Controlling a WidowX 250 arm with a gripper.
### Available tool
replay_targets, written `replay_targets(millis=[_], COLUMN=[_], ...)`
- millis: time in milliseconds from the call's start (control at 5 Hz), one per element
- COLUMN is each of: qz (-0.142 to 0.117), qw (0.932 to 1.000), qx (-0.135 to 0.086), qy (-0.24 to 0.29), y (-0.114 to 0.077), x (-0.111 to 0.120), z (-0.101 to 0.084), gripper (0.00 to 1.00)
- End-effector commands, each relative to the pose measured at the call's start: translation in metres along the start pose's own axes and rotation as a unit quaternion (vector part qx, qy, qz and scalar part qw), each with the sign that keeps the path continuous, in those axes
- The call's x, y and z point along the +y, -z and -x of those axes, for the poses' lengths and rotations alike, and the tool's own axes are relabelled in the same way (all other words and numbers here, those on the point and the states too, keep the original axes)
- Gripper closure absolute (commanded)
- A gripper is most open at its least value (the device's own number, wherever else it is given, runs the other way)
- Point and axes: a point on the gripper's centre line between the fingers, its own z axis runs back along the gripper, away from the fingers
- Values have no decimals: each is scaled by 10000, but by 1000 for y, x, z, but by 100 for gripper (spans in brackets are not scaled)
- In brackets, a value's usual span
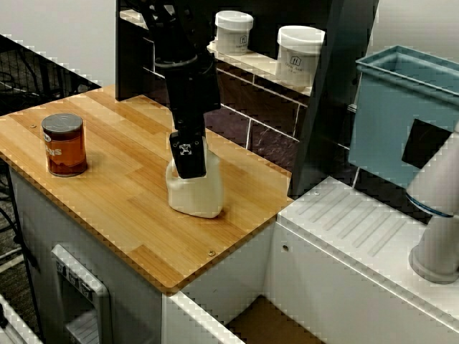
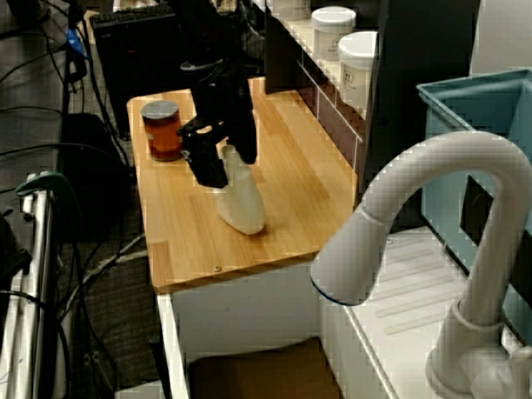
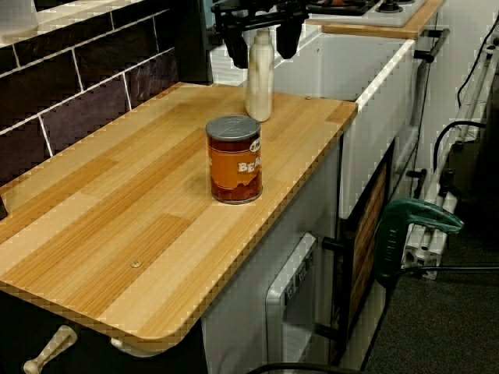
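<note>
A pale, cream-coloured plastic bottle (image 1: pixel 195 193) stands upright on the wooden counter (image 1: pixel 129 208), towards the counter's end nearest the white draining board (image 1: pixel 358 229) and a little in from the front edge. The black gripper (image 3: pixel 261 48) hangs directly over it, pointing straight down. In the view along the counter, its two fingers (image 3: pixel 237 53) stand spread to either side of the bottle's neck. They straddle the neck without pressing on it, and a narrow gap shows on at least one side. In the view from above, the near finger covers the bottle's upper part, so only the broad lower body shows. A tin can (image 1: pixel 64 145) with an orange-brown label and a grey lid stands upright well apart from the bottle, near the counter's opposite end. Behind the counter runs a dark tiled wall (image 3: pixel 86 93), and above it a shelf (image 1: pixel 262 63) carries at least three white lidded jars (image 1: pixel 299 46). Beyond the draining board are a blue bin (image 1: pixel 401 107) and, large in the view from the sink side, a curved white tap (image 2: pixel 432 208).
</note>
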Motion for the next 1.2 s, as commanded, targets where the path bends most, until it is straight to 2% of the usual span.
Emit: replay_targets(millis=[0,200,400,600,800,1000], qz=[-129,-140,-126,-172,-162,-270], qw=[9996,9992,9982,9986,9986,9975], qx=[-237,-363,-515,-431,-337,-219], qy=[-15,-72,-293,-259,-374,-618], y=[-24,-34,-46,-50,-45,-47], x=[5,5,18,31,41,44], z=[-2,1,11,23,42,55], gripper=[0,0,0,0,0,0])
